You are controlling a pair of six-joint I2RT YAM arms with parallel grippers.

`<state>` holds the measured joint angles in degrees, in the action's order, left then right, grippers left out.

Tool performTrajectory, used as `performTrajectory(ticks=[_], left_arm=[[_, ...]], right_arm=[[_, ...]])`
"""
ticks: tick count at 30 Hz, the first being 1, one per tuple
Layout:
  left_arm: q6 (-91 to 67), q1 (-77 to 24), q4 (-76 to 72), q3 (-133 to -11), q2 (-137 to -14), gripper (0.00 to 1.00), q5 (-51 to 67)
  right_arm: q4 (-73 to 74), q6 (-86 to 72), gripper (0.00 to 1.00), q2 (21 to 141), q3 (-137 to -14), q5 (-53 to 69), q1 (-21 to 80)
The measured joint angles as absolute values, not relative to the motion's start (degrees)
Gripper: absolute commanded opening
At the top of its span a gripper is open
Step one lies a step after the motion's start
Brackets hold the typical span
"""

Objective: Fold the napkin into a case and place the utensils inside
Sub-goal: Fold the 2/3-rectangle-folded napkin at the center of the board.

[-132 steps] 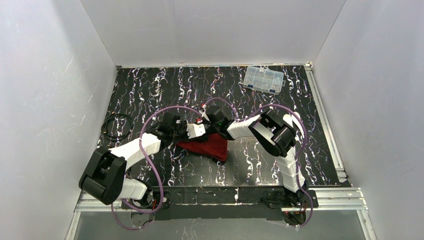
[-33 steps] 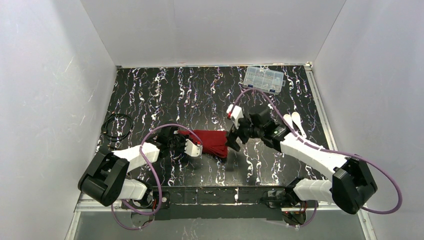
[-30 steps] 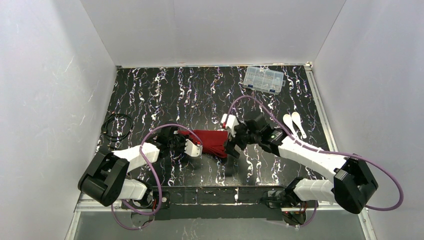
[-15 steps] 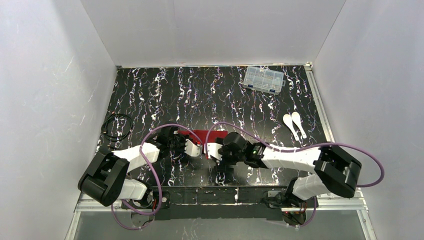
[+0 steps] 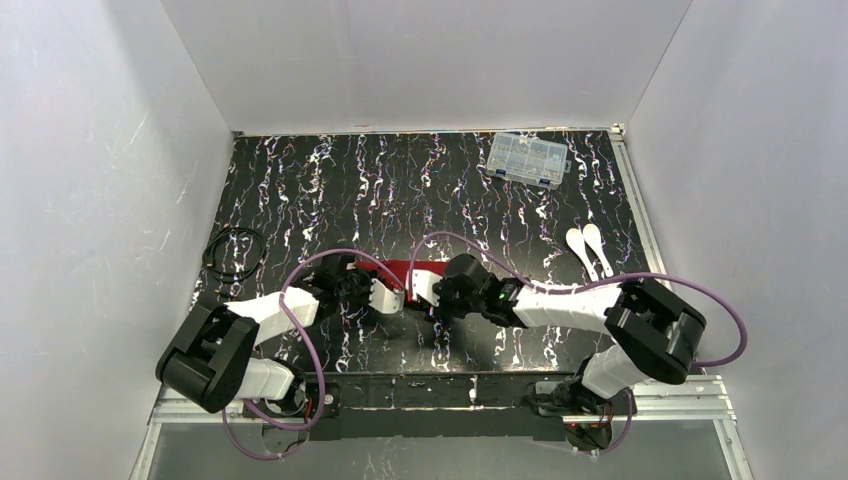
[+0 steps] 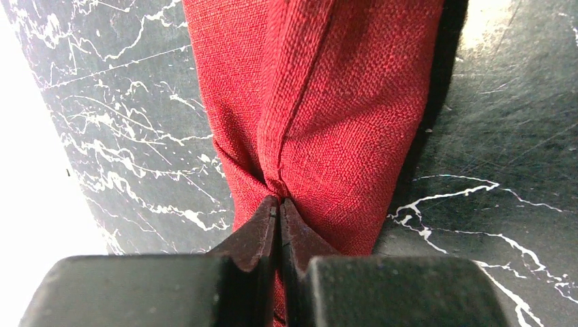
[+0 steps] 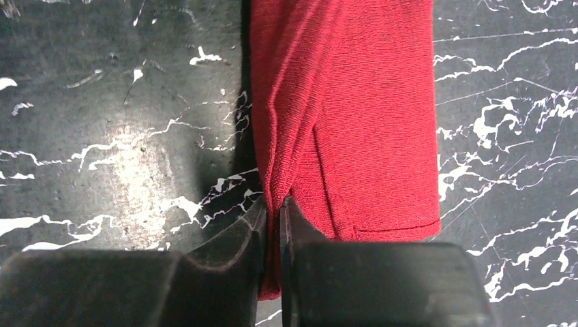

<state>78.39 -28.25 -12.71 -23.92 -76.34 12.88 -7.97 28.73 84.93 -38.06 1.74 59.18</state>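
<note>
Both arms low, left end effector [image 6: 279,204], right end effector [image 7: 272,204] tight on napkin [image 6: 341,102].

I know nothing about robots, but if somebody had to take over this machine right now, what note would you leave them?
Left gripper: shut on one end of the napkin.
Right gripper: pinched shut on the napkin's other end.
Napkin: folded into a narrow red strip, lying on the table between the two arms.
Utensils: two white spoons side by side at the far right, not yet picked up.
To do: finish the fold, then slide the utensils in.
</note>
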Motion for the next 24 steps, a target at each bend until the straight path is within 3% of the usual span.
performTrajectory(ticks=[8,24], left_arm=[[79.42,-28.25,-14.37,-22.83,-76.07,0.00,12.91],[82.28,-28.25,-16.32,-21.32,-75.68,0.00,13.10]], right_arm=[[0.54,23.35,0.09,85.76,-47.70,13.30,51.00],[17.06,15.18,0.08,105.38,-67.64,30.96,40.29]])
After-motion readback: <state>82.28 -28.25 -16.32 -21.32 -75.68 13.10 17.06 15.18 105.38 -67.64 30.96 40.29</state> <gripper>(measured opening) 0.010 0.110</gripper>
